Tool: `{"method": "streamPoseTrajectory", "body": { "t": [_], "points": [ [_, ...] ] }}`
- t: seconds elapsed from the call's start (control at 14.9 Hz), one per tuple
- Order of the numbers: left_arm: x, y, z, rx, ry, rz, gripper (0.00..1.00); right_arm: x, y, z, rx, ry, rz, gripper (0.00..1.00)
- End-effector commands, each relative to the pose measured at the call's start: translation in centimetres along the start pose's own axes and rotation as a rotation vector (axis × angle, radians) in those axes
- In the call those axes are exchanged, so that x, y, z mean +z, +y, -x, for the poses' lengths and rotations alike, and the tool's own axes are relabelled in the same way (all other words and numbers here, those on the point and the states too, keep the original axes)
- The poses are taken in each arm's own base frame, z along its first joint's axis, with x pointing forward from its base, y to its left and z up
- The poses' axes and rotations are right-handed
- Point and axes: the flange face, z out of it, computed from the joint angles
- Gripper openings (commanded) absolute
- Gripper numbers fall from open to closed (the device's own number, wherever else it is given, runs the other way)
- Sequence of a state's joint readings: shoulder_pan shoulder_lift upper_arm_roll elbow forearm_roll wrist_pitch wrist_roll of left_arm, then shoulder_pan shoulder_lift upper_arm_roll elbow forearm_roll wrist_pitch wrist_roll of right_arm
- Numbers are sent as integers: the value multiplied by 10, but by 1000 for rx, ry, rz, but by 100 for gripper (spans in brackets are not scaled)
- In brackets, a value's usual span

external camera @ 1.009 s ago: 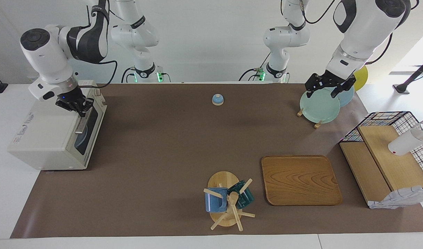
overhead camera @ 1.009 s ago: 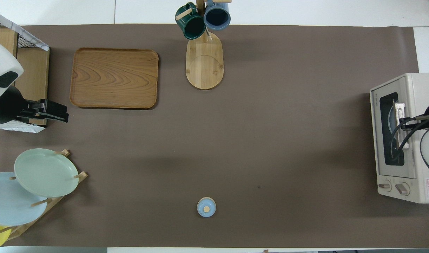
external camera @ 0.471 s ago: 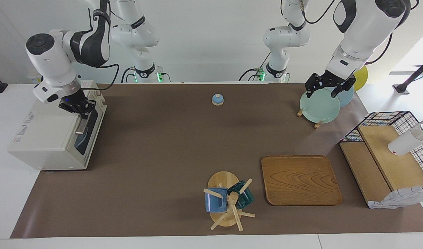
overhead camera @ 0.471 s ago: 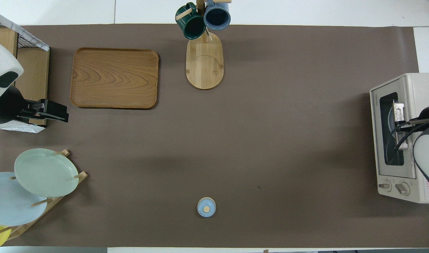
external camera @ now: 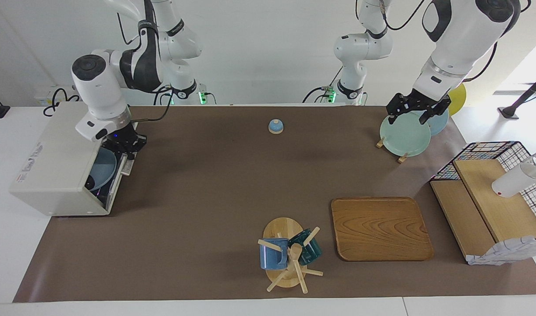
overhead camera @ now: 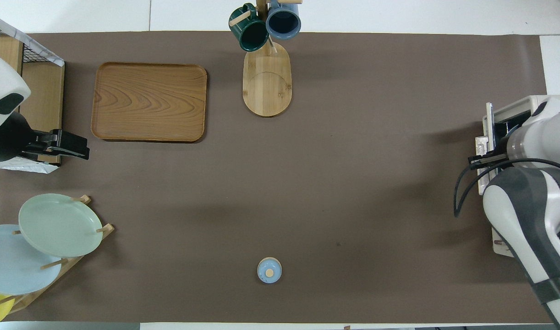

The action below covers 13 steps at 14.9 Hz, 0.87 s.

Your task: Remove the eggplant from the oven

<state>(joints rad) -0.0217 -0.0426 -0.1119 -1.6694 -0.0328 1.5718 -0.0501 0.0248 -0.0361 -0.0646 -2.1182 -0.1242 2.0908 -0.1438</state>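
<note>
Door of the oven point(external camera: 53, 166) now hangs partly open, tipped outward from its top edge; a second ago it stood flush shut with the right claw point(external camera: 126, 147) on its bar handle. That claw has swung out and down with the door, fingertips pinched on the handle, at the table's right-arm end. Judgement: the opening step is underway, not finished; the door needs to drop further before anything can be reached inside. Facing view looks into the gap: a blue plate point(external camera: 102, 168) sits within, and a dark shape at its lower edge may be the eggplant point(external camera: 90, 181), though too little shows to be sure. Overhead view gives just a dark strip of the interior; the right arm covers most of the oven point(overhead camera: 527, 107) and the door's edge and handle point(overhead camera: 481, 145) show, edge-on. Left claw point(external camera: 417, 109) waits, fingers spread and holding nothing, over the space between the plate rack point(external camera: 402, 154) and the tray on the left-arm end. Farther out, the wooden tray point(external camera: 380, 228) and mug stand point(external camera: 282, 237) sit by the table's outer edge, unmoved.
</note>
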Motion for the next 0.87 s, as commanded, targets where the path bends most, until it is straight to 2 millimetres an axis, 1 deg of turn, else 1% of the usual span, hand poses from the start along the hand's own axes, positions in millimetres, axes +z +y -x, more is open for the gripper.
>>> {"method": "streamPoseTrajectory", "body": {
  "t": [0.0, 0.07, 0.2, 0.27, 0.4, 0.47, 0.54, 0.67, 0.81],
  "points": [
    [-4, -2, 2, 7, 6, -9, 100, 47, 9, -10, 21, 24, 4, 0],
    [-4, -2, 2, 7, 6, -9, 100, 55, 5, -11, 24, 48, -5, 0],
    [-4, -2, 2, 7, 6, -9, 100, 69, -17, -13, 19, 62, -18, 0],
    [-4, -2, 2, 7, 6, -9, 100, 79, -22, -14, 54, 50, -20, 0],
    [-4, -2, 2, 7, 6, -9, 100, 84, -45, -19, 67, 49, -28, 0],
    [-4, -2, 2, 7, 6, -9, 100, 88, -45, -20, 84, 46, -33, 0],
    [-4, -2, 2, 7, 6, -9, 100, 96, -46, -20, 95, 34, -38, 0],
    [-4, -2, 2, 7, 6, -9, 100, 100, -47, -20, 110, 27, -52, 0],
    [-4, -2, 2, 7, 6, -9, 100, 114, -49, -20, 148, 3, -83, 0]
  ]
}}
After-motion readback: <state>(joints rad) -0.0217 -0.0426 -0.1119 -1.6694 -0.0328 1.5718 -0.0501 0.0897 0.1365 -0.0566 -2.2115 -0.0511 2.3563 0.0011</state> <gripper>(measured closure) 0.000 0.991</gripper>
